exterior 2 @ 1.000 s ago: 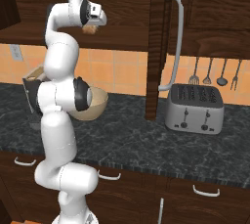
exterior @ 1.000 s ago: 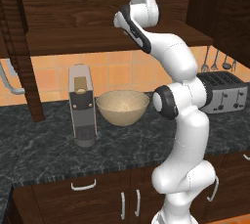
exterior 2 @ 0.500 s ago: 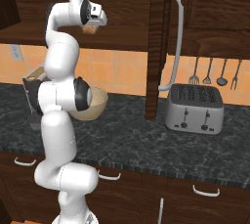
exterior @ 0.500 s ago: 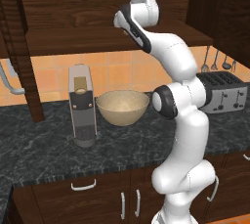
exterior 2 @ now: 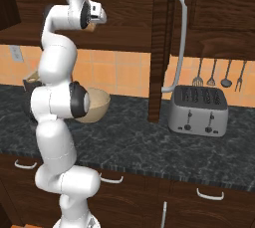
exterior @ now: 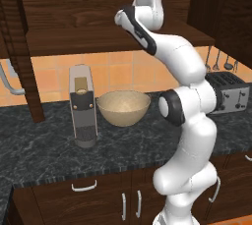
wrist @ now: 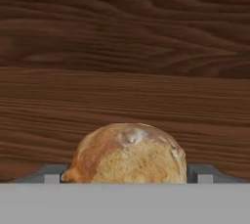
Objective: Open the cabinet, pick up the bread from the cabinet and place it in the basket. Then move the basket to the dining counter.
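Note:
The cabinet (exterior: pixel 74 37) stands open, its doors swung out at both sides, one of them (exterior 2: pixel 160 48) carrying a long silver handle (exterior 2: pixel 179 38). My arm reaches up onto its shelf. The bread (wrist: pixel 128 157), a round golden roll, fills the space between my fingertips (wrist: pixel 52 175), which lie against both its sides, so my gripper (wrist: pixel 127 174) is shut on it. From the right, the bread (exterior 2: pixel 90 27) peeks out just below the hand (exterior 2: pixel 97 17). Beneath the shelf, the tan basket (exterior: pixel 123 107) rests on the dark counter (exterior: pixel 44 145). The dining counter is out of view.
A grey-and-black coffee machine (exterior: pixel 82 106) stands just left of the basket. A silver toaster (exterior 2: pixel 198 110) sits to the right under hanging utensils (exterior 2: pixel 219 72). The cabinet's wooden back wall (wrist: pixel 127 47) is close behind the bread. Low cabinets with short handles line the counter front.

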Available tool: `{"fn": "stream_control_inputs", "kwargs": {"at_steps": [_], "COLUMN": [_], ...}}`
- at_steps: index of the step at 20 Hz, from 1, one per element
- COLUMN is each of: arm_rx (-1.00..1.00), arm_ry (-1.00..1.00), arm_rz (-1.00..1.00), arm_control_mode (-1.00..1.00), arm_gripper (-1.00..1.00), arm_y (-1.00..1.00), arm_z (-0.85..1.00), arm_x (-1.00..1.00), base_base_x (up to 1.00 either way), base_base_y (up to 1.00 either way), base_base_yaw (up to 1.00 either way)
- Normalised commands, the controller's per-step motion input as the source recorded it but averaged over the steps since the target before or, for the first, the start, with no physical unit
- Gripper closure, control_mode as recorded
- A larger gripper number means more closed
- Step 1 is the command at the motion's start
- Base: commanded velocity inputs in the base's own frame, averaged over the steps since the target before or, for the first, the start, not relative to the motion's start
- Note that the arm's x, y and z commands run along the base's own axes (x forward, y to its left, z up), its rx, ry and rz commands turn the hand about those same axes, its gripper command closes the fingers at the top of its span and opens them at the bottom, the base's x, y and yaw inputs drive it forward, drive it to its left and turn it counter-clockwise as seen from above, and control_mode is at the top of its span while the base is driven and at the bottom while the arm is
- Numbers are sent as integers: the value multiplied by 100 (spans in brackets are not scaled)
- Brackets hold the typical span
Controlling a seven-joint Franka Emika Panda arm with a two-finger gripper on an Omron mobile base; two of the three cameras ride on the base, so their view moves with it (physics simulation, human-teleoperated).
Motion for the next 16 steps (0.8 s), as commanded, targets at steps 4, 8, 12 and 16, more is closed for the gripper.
{"fn": "stream_control_inputs", "kwargs": {"at_steps": [4,8,12,16], "arm_rx": [8,12,10,2], "arm_ry": [-33,-31,-6,4], "arm_rz": [12,12,3,0], "arm_control_mode": [-100,-100,-100,-100], "arm_gripper": [100,100,100,100], "arm_y": [13,3,0,0], "arm_z": [0,0,50,60], "arm_x": [-36,-61,-100,-100], "base_base_x": [0,0,0,0], "base_base_y": [0,0,0,0], "base_base_yaw": [0,0,0,0]}}
